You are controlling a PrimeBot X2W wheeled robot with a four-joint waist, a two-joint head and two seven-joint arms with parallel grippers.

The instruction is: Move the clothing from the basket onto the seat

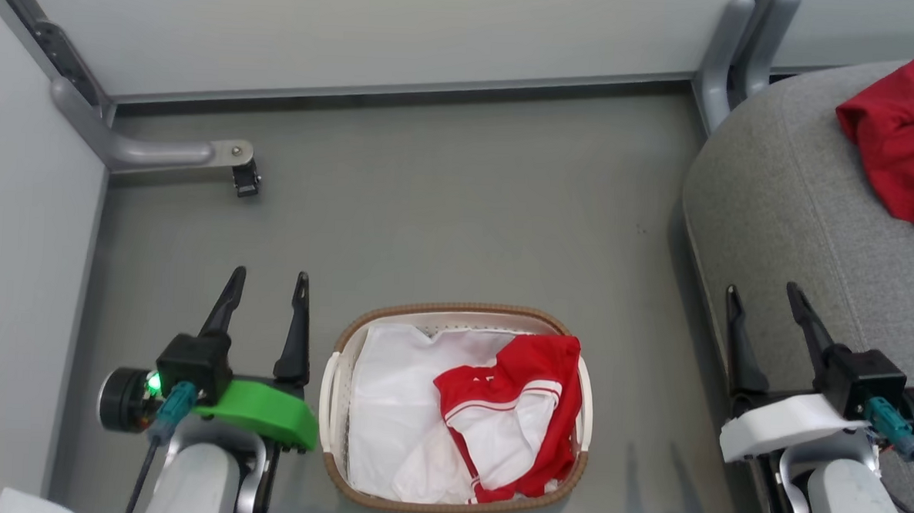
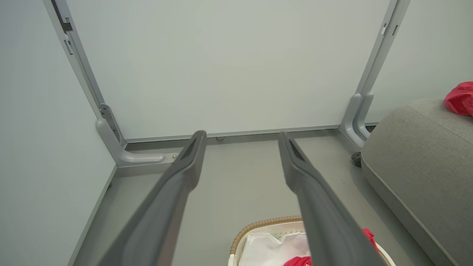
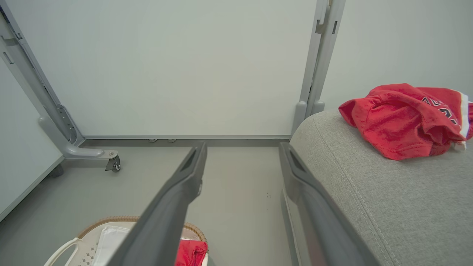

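One red top [image 1: 906,137] lies on the seat [image 1: 783,217] — that part is done. The other red top [image 1: 529,375] sits in the basket [image 1: 342,359]; the left tool [image 1: 269,275] and right tool [image 1: 762,289] hang spread, empty.

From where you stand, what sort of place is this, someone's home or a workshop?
Probably a staged test booth, not a home: plain pale partition walls on grey metal feet with a small wheel, a bare grey floor, and a sofa seat and laundry basket.

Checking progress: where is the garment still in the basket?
In the head view, the red garment lies right of centre in the basket, atop the white liner.
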